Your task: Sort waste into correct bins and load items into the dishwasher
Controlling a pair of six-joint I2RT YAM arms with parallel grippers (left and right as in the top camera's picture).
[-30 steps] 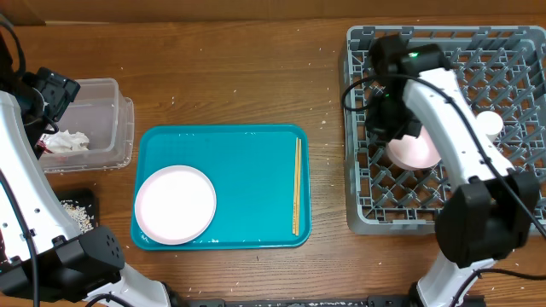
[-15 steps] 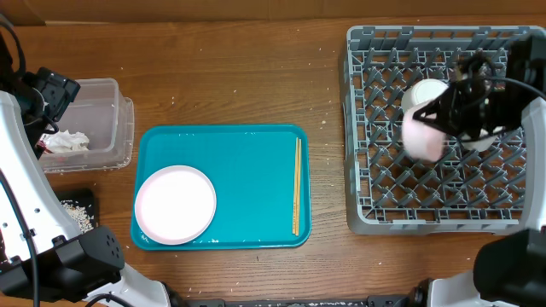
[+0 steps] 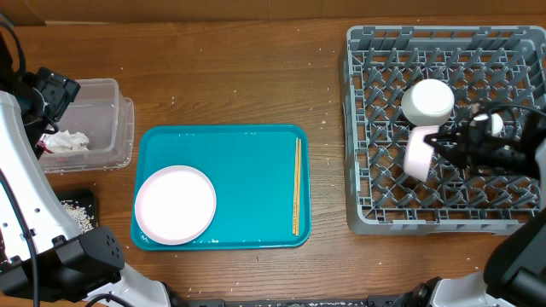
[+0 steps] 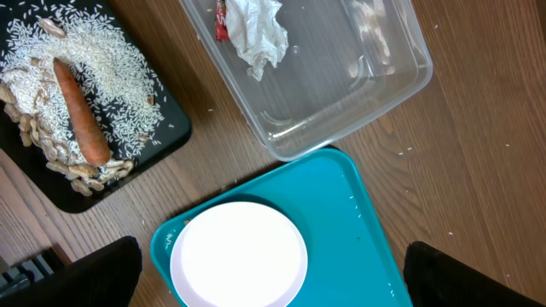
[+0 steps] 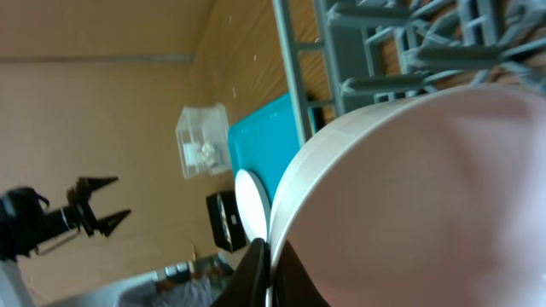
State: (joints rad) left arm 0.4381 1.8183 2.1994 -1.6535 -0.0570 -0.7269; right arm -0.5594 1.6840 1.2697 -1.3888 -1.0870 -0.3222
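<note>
My right gripper [image 3: 444,145] is shut on the rim of a pink bowl [image 3: 418,154] and holds it on edge among the pegs of the grey dish rack [image 3: 352,128]. In the right wrist view the fingers [image 5: 269,256] pinch the bowl's rim [image 5: 409,196] in front of the rack [image 5: 375,43]. A white cup [image 3: 428,101] sits upside down in the rack just behind the bowl. A white plate [image 3: 175,203] and chopsticks [image 3: 297,183] lie on the teal tray [image 3: 247,170]. My left gripper [image 3: 53,89] is open and empty, near the clear plastic bin.
A clear plastic bin [image 3: 107,119] at the left holds crumpled tissue [image 4: 256,34]. A black tray [image 4: 162,128] with rice, peanuts and a carrot [image 4: 81,111] lies in front of the bin. Small crumbs dot the wooden table.
The right arm swung out to the right side of the rack. The pink bowl turned from lying flat onto its edge. The left arm stayed still.
</note>
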